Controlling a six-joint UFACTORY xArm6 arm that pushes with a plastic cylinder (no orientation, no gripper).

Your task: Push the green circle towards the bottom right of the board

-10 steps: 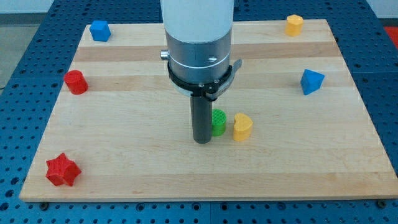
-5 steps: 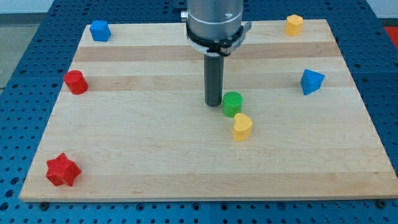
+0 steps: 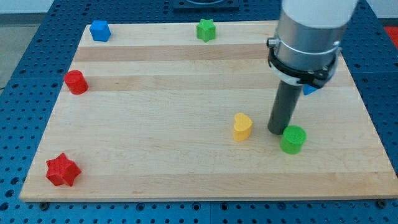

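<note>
The green circle sits right of the board's centre, toward the bottom right corner but still well short of it, with my tip touching its upper-left side. There are no fingers to report: the arm ends in a bare rod. The likely risk is an off-centre push, which would let the round block roll off the tip and drift toward the right edge rather than the corner. Nothing lies between the circle and that corner. A red star sits near the bottom left corner. A yellow heart-like block stands just left of the tip. Farther back are a red cylinder, a partly hidden blue block, a blue block and a green star.
</note>
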